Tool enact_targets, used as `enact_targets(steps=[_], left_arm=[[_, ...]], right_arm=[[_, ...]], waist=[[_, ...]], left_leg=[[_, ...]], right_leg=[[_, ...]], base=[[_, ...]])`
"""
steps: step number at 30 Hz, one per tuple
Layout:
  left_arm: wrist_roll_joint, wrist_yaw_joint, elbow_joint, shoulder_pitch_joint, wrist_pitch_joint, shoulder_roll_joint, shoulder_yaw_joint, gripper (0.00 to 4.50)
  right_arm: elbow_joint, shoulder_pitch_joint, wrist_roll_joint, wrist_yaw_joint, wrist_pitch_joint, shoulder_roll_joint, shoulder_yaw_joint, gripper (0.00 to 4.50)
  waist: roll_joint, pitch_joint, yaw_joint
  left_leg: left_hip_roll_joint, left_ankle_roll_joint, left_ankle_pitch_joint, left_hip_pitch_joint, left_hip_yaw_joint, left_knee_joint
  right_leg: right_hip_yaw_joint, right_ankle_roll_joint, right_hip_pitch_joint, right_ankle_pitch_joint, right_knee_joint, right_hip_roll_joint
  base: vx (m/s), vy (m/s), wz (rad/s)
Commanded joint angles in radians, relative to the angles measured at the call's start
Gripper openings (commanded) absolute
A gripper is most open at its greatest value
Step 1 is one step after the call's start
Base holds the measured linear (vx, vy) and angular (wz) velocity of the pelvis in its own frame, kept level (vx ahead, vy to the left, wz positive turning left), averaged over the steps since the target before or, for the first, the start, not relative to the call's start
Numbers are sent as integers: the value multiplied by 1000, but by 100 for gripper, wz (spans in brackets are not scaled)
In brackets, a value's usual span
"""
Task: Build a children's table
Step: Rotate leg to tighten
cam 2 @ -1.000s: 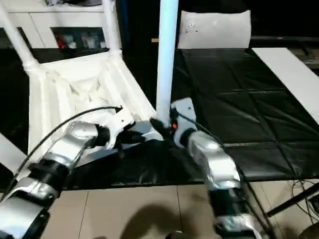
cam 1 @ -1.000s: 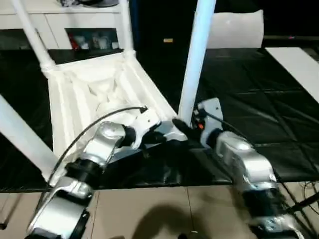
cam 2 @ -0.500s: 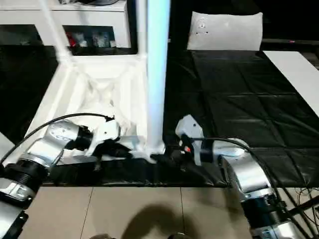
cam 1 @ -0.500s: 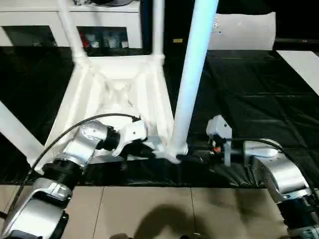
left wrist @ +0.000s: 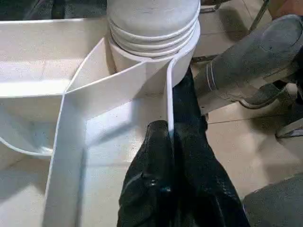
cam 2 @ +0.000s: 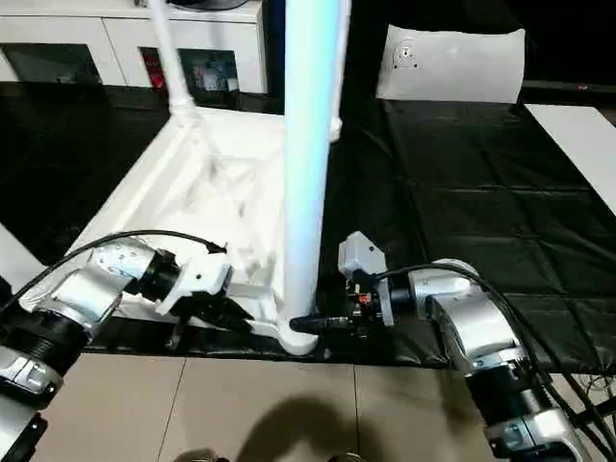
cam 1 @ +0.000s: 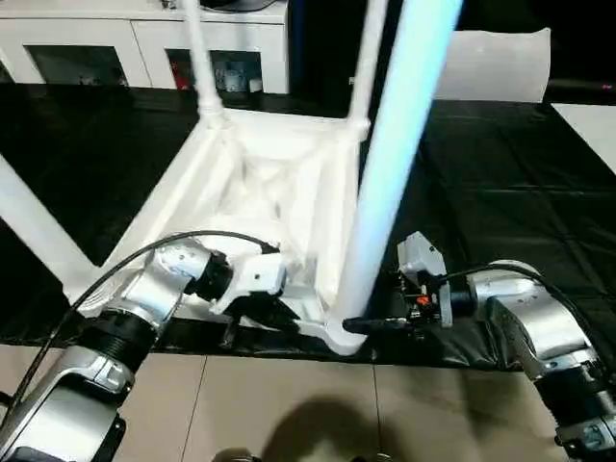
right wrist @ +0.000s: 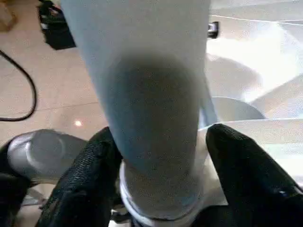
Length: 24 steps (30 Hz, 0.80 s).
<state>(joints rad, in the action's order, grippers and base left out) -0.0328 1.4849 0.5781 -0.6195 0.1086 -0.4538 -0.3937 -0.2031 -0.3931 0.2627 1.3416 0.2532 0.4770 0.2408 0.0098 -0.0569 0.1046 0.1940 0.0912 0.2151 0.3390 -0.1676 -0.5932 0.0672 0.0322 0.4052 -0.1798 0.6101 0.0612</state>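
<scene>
The white tabletop (cam 1: 260, 183) lies upside down on the black mat, ribbed underside up, with a white leg standing in each corner socket. The near leg (cam 1: 395, 173) rises tall in the middle; others stand at the far left (cam 1: 199, 58), far right (cam 1: 364, 58) and left (cam 1: 29, 226). My left gripper (cam 1: 274, 316) is shut on the thin rim (left wrist: 168, 85) of the tabletop beside the near socket. My right gripper (cam 1: 364, 325) is closed around the near leg's base (right wrist: 156, 94), one finger (right wrist: 90, 175) on each side.
The black mat (cam 1: 500, 192) ends just below the near corner, with tiled floor (cam 1: 289, 404) in front. A white cabinet (cam 1: 96, 38) stands at the back. A flat white sheet with a round mark (cam 2: 452, 63) leans at the back right, and a white panel (cam 2: 577, 135) lies on the right.
The view has shifted. The table has turned on the mat and its near corner has come to the mat's front edge. My right forearm has swung out rightward, gripper staying at the leg's base.
</scene>
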Motion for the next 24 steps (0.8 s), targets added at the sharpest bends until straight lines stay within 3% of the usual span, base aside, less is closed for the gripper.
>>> enact_targets(steps=[1, 2, 8, 13, 15, 16, 19, 20, 21, 23, 24], left_arm=[[-2, 42, -25, 0, 28, 10, -36, 0], [-3, 42, -23, 1, 32, 10, -36, 0], [-9, 44, -27, 4, 34, 4, -41, 0], [-9, 45, -26, 7, 35, -1, -41, 0], [-2, 36, -26, 12, 14, 1, -33, 0], [2, 31, -27, 14, 4, 4, -29, 0], [12, -27, -24, 12, -53, 28, -2, 0], [12, -27, -24, 12, -53, 28, -2, 0], [2, -75, -9, 3, -68, 42, 10, 0], [-7, -119, 5, -6, -89, 54, 20, 0], [-19, -188, 27, -19, -115, 74, 35, 0]], right_arm=[[6, -13, 16, 29, 6, 11, 4, 264], [7, -13, 17, 39, 8, 13, 5, 251], [0, -12, 28, 65, 25, 15, 12, 208], [7, -5, 47, 65, 48, 7, 14, 198], [43, 17, 70, 52, 93, -4, 13, 197], [54, 24, 76, 42, 107, -10, 9, 197], [91, 48, 26, -67, 134, -38, 22, 196], [91, 48, 26, -67, 134, -38, 22, 196], [85, 50, -22, -174, 159, -74, 24, 196], [77, 49, -43, -244, 169, -105, 16, 196], [71, 45, -57, -345, 202, -160, -1, 196]], waist=[[0, 70, -4], [-3, 71, -5], [-1, 73, 1], [0, 72, 3], [4, 72, 3], [0, 74, 4], [1, 71, 3], [0, 69, 1], [0, 66, -1], [0, 55, -9], [-1, 52, -19]], left_leg=[[36, -67, 95, 7, 2, 61], [37, -68, 92, 7, 2, 62], [36, -70, 79, 7, 2, 60], [36, -62, 88, 7, 2, 60], [35, -62, 88, 7, 2, 60], [35, -62, 79, 7, 3, 60], [36, -58, 82, 7, 2, 61], [34, -49, 98, 7, 3, 64], [33, -45, 110, 6, 3, 65], [27, -25, 177, -1, 3, 70], [20, -8, 206, -7, 5, 70]], right_leg=[[-51, 217, -65, -163, -66, 75], [-51, 215, -65, -161, -66, 75], [-50, 217, -64, -145, -64, 75], [-50, 213, -64, -159, -65, 74], [-50, 213, -65, -156, -67, 73], [-50, 213, -66, -144, -62, 74], [-50, 206, -63, -160, -66, 74], [-49, 196, -64, -197, -70, 74], [-49, 189, -62, -226, -74, 74], [-47, 145, -58, -386, -93, 75], [-45, 95, -51, -511, -109, 73]], base=[[0, 0, 0], [0, 0, 0], [0, 0, 0], [0, 0, 0], [0, 0, 0], [0, 0, 0], [0, 0, 0], [0, 0, 0], [0, 0, 0], [0, 0, 0], [-53, -11, 0]])
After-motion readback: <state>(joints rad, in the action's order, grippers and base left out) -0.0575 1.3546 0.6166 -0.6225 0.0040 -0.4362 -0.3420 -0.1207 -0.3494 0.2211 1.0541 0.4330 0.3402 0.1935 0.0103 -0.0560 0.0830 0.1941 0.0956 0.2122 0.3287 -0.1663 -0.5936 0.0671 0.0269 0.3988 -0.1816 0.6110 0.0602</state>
